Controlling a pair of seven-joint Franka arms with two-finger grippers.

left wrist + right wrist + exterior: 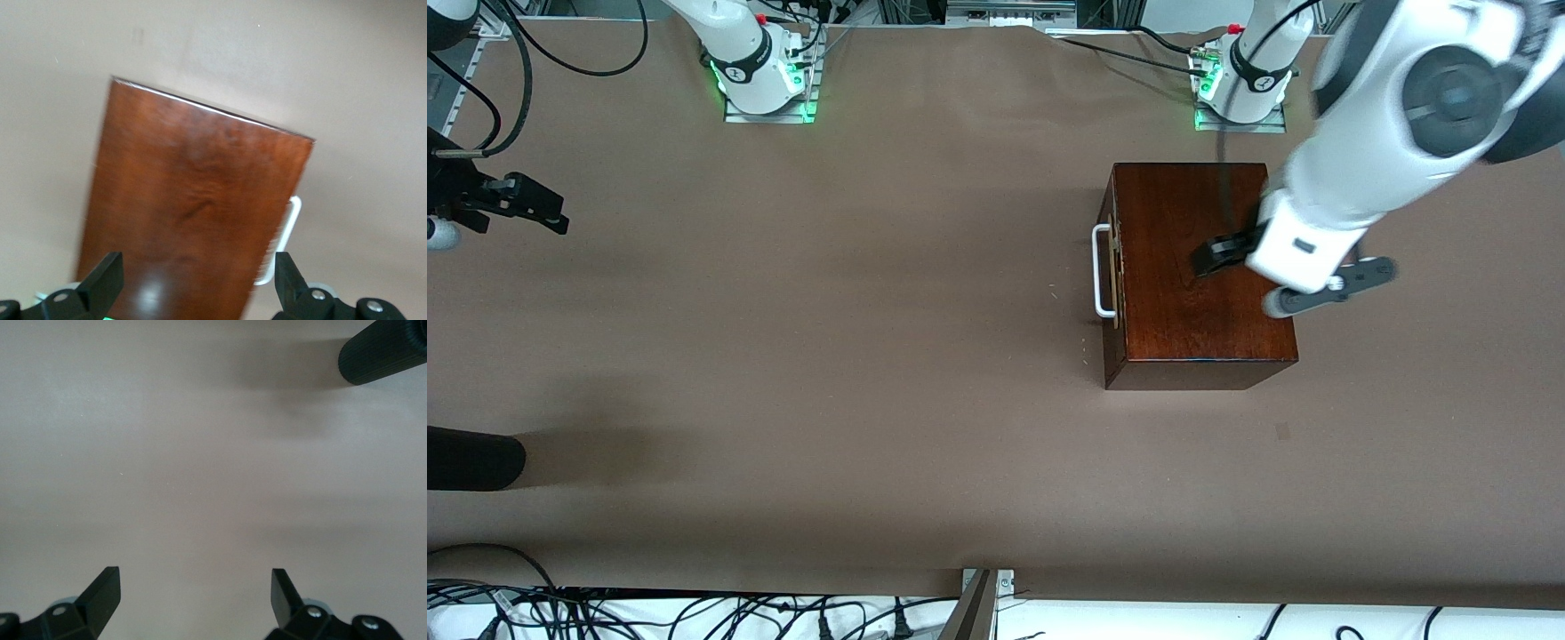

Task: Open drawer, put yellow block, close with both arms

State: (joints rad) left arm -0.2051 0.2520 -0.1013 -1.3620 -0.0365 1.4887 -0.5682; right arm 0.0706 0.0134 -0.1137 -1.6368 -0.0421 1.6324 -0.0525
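Observation:
The dark mahogany box (1183, 311) stands toward the left arm's end of the table. Its drawer (1114, 267) sits pushed in, with the white bar handle (1102, 271) facing the right arm's end. My left gripper (1221, 253) hovers open over the box top (193, 200) with nothing between its fingers, and the handle (288, 240) shows beside one fingertip. My right gripper (532, 206) waits open over bare table (200, 473) at the right arm's end. The yellow block is out of view.
A black ribbed cylinder (471, 458) pokes in at the table edge at the right arm's end, nearer the front camera than the right gripper; it also shows as the cylinder (383, 350) in the right wrist view. Cables (694, 613) run along the front edge.

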